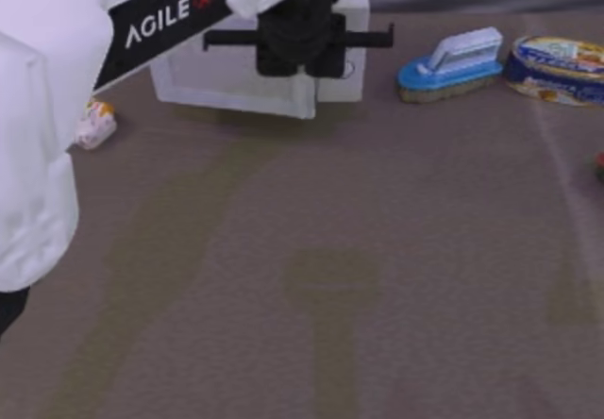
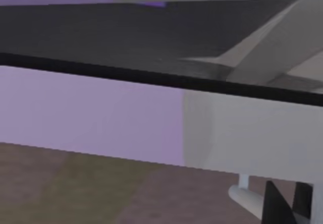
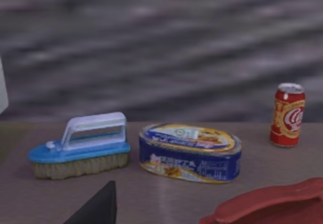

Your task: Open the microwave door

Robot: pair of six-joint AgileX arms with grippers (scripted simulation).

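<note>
**Left arm over the microwave, door barely ajar**

Brown tabletop (image 1: 377, 277) carries everything. Left of the microwave (image 1: 203, 79) lies a small wrapped snack (image 1: 95, 124). Over the microwave's front hangs the left gripper (image 1: 300, 41); whether its fingers grip anything, I cannot tell. The microwave door (image 1: 255, 98) looks light, stiff and hinged; its free edge seems the best hold. Right of the microwave sit a blue brush (image 1: 450, 64) and an oval tin (image 1: 557, 68).

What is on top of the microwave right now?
The left arm's tool hangs over the microwave, covering much of its top and front. The microwave door shows only partly below it; a knob shows partly, just right of the tool.
</note>
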